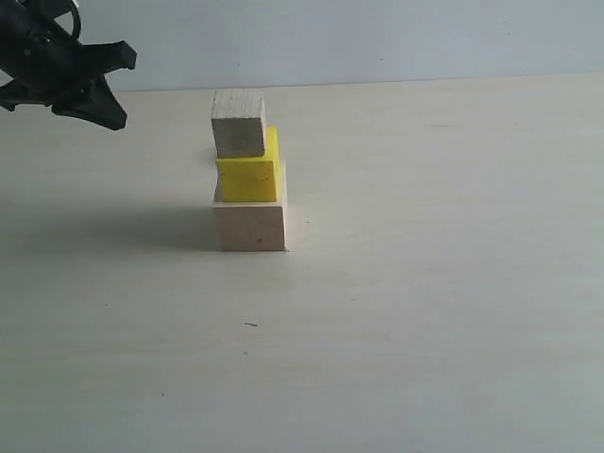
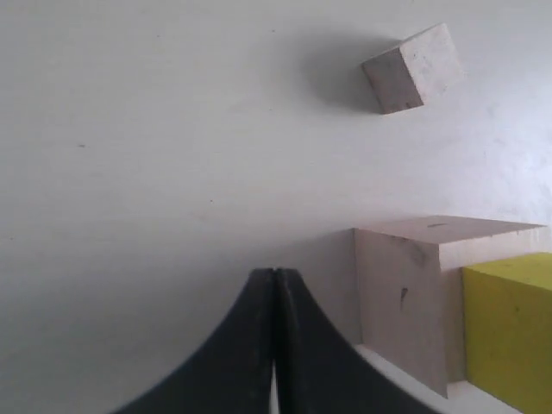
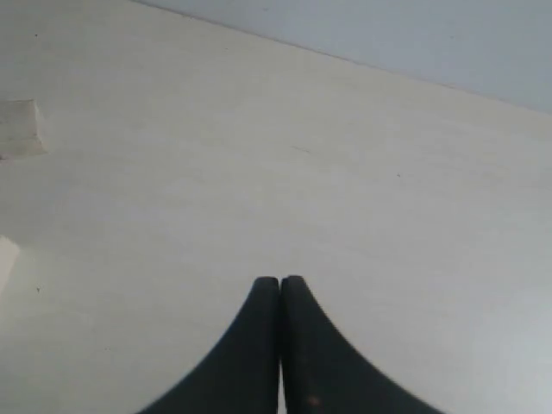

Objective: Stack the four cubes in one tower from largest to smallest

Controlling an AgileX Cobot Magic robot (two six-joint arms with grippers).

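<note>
Yellow cube (image 1: 250,179) atop largest cube (image 1: 250,226) | small cube (image 1: 238,123) apart on table (image 1: 425,302) | left gripper (image 2: 274,274), right gripper (image 3: 280,280) closed, empty

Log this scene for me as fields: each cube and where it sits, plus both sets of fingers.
base: large pale cube, on the table
second: yellow cube, on the base
upper: pale cube, on the yellow one
loose: small cube, lying on the table apart from the stack
left fingers: shut, empty
right fingers: shut, empty
</note>
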